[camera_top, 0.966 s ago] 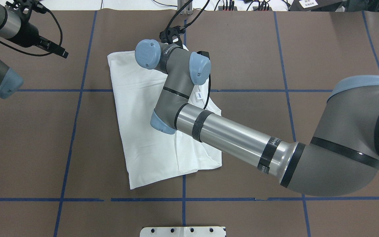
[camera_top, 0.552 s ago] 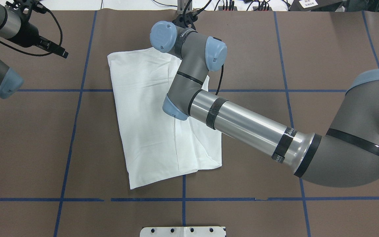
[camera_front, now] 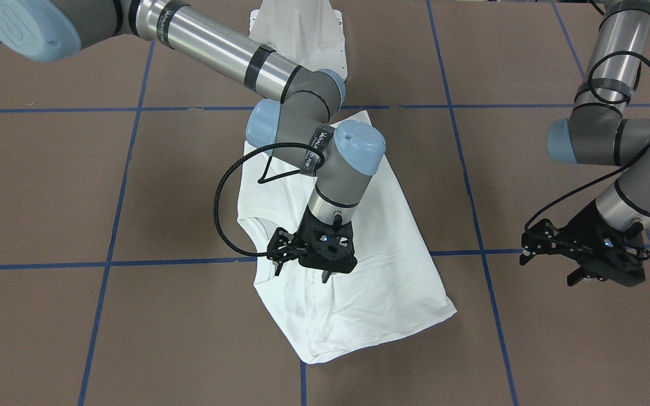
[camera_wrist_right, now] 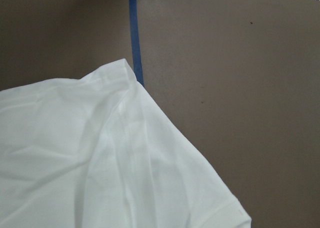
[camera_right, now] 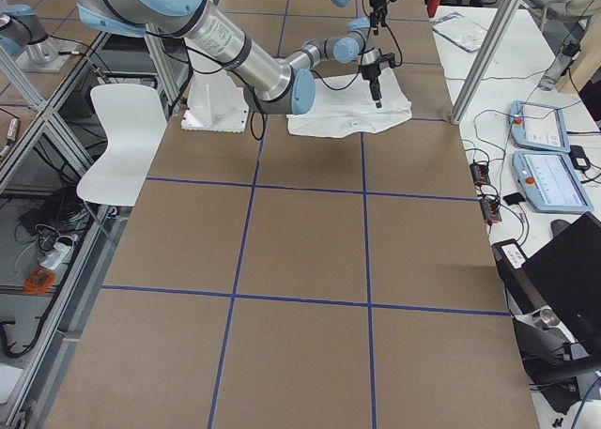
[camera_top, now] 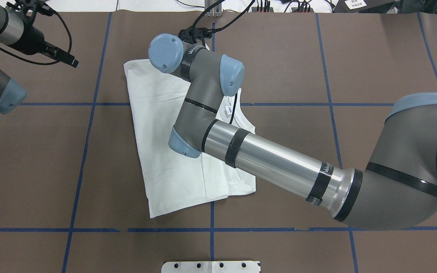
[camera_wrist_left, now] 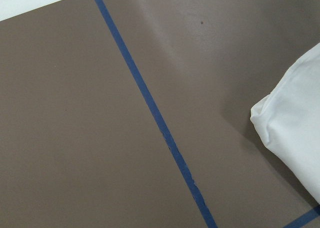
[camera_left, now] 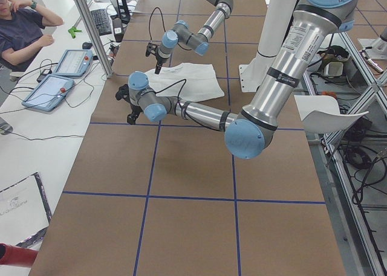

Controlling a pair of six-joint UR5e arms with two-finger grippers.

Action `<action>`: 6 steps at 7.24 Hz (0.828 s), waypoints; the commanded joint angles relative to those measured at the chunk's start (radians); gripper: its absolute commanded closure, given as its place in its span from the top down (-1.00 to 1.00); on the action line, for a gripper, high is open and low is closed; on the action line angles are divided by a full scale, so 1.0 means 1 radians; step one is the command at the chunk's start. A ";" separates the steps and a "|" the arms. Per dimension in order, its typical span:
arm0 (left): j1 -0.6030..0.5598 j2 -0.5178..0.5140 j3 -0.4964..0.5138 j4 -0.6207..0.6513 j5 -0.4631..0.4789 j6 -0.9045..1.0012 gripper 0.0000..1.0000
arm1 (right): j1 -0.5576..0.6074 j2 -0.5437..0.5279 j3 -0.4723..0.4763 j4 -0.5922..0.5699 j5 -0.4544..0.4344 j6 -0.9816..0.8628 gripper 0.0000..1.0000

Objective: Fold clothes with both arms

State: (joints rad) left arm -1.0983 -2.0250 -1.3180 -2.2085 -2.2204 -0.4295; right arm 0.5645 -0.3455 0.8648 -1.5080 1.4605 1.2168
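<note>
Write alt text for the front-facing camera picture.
A folded white T-shirt lies on a brown table marked with blue tape lines. The right arm's black gripper hangs above it; the left arm's black gripper hangs over bare table.

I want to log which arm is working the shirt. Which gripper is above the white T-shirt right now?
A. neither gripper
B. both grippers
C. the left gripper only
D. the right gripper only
D: in the front-facing view the right gripper hangs over the white T-shirt, while the left gripper is off to the side over bare table.
</note>
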 commanded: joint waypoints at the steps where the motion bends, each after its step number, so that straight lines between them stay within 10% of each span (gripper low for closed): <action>1: 0.000 0.000 -0.001 0.000 0.001 0.000 1.00 | -0.050 0.000 0.025 -0.021 0.017 0.035 0.86; 3: 0.000 0.000 0.000 0.000 0.001 0.000 1.00 | -0.080 -0.010 0.109 -0.136 0.043 0.036 0.11; 6: 0.000 0.000 0.000 0.000 0.001 0.000 1.00 | -0.098 -0.045 0.129 -0.144 0.050 0.036 -0.18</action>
State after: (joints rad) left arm -1.0983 -2.0253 -1.3178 -2.2089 -2.2197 -0.4295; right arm 0.4737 -0.3693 0.9785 -1.6501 1.5092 1.2532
